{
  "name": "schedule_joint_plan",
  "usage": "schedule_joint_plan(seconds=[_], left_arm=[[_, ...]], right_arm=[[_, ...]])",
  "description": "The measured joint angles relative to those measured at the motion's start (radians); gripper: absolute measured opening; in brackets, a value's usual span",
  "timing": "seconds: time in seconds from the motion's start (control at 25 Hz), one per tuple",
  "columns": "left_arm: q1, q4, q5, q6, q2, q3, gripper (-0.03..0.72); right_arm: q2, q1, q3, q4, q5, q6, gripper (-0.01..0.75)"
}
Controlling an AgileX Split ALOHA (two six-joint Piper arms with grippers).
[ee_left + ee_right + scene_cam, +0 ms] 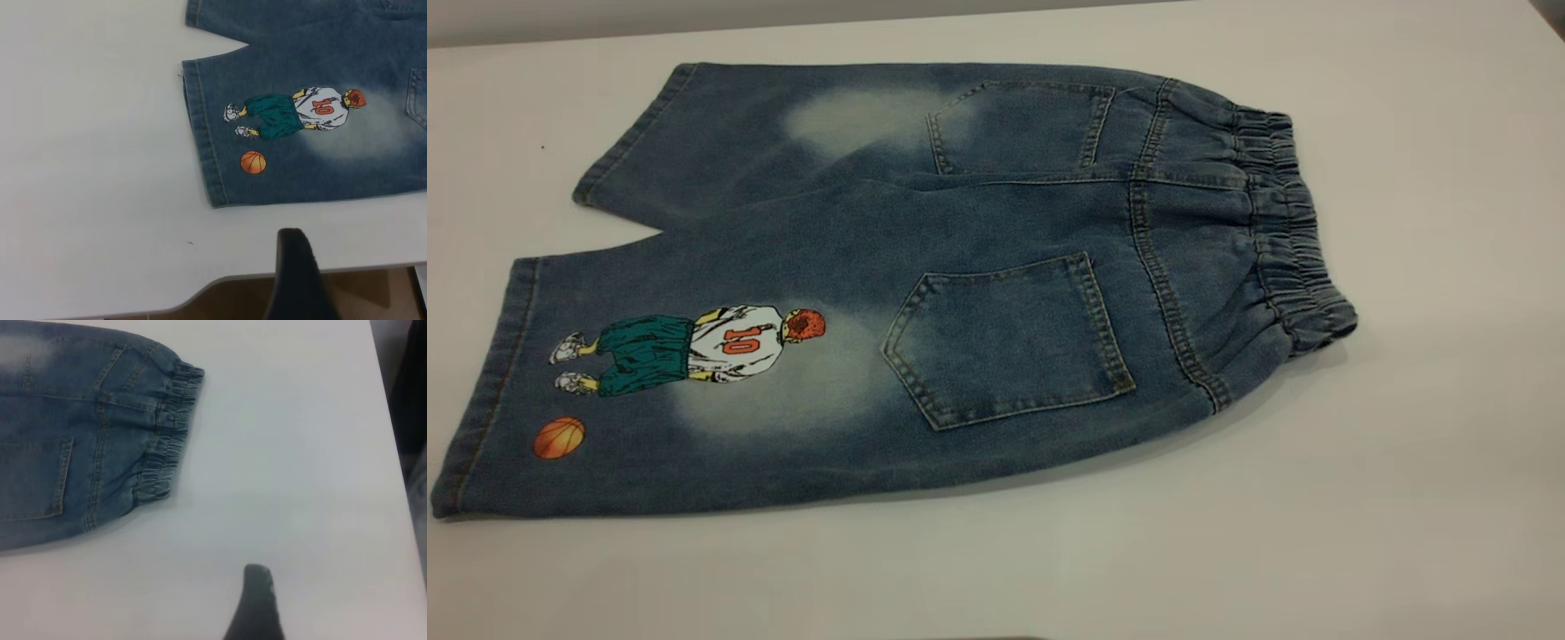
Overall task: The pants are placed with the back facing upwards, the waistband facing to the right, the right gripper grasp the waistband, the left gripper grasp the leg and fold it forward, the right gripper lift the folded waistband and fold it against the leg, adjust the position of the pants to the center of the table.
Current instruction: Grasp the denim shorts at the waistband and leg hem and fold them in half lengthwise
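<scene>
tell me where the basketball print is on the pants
In the exterior view the basketball print sits on the near leg of the pants, close to its left hem, just below the player print's feet.

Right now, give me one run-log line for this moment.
pants: flat, unfolded, back up | waistband: right, ungrasped | left gripper: off pants | right gripper: off pants

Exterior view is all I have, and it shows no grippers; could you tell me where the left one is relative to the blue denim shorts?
Observer: The left gripper hangs over the white table at its rounded edge, apart from the blue denim shorts and their printed leg's hem.
Operator: Thank you. And the right one, please?
Observer: The right gripper is over bare table, apart from the gathered elastic waistband, holding nothing.
</scene>
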State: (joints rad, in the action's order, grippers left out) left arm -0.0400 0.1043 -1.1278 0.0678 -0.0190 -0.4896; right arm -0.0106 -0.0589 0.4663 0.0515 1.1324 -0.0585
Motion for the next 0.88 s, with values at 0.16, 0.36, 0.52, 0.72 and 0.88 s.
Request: schedule_joint_plan(seconds=[0.16,0.36,0.52,0.72,0.88], left_arm=[[0.0,0.0,0.0,0.0,0.0,0.0,0.412],[0.0,0.0,0.0,0.0,0.0,0.0,0.412],[0.0,0.0,0.0,0.0,0.0,0.0,0.412],[0.0,0.0,0.0,0.0,0.0,0.0,0.412],[0.0,0.0,0.0,0.0,0.0,0.0,0.412]], right_arm=[[0.0,0.0,0.0,0.0,0.0,0.0,0.507],[0.0,0.0,0.0,0.0,0.0,0.0,0.507],[0.0,0.0,0.0,0.0,0.0,0.0,0.507],[0.0,0.0,0.0,0.018,0.0,0.0,0.507],[0.0,0.0,0.0,0.019,0.0,0.0,0.507]])
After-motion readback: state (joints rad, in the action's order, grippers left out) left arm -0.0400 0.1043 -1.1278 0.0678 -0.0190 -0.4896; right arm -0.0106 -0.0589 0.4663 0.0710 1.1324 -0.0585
